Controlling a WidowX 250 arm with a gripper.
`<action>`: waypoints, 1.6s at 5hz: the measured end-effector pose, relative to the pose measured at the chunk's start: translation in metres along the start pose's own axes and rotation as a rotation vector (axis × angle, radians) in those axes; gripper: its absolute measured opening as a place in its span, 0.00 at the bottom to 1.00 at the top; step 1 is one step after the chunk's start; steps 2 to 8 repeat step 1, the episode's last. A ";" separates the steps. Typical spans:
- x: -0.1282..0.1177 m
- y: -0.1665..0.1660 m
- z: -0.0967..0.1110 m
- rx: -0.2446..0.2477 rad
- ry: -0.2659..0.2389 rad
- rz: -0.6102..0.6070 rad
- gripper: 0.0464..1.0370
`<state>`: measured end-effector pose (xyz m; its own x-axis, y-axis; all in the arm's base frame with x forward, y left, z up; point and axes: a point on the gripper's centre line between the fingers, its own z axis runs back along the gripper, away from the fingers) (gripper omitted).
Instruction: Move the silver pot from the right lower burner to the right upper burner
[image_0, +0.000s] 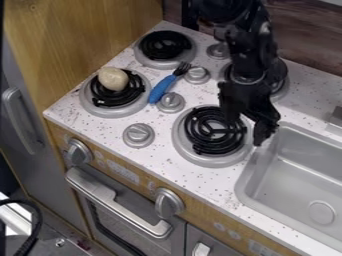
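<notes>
The black gripper (248, 129) hangs over the right edge of the right lower burner (214, 131), near the sink's corner. Its two fingers stand apart, open, with nothing visible between them. Black coils and a grey ring make up this burner, and nothing rests on the part that shows. Behind the arm, the right upper burner (283, 82) is mostly hidden; part of its grey rim and dark coil shows to the right of the arm.
A pale round object (113, 79) sits on the left lower burner (100, 109). Between the burners lies a blue-handled brush (161, 89), beside several grey knobs (139, 135). The left upper burner (165, 45) is bare. At the right is the grey sink (294, 167).
</notes>
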<state>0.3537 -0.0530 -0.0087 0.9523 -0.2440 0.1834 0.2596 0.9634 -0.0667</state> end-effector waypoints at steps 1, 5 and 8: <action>-0.008 0.005 0.006 0.030 0.055 -0.018 0.96; -0.008 0.005 0.006 0.030 0.055 -0.018 0.96; -0.008 0.005 0.006 0.030 0.055 -0.018 0.96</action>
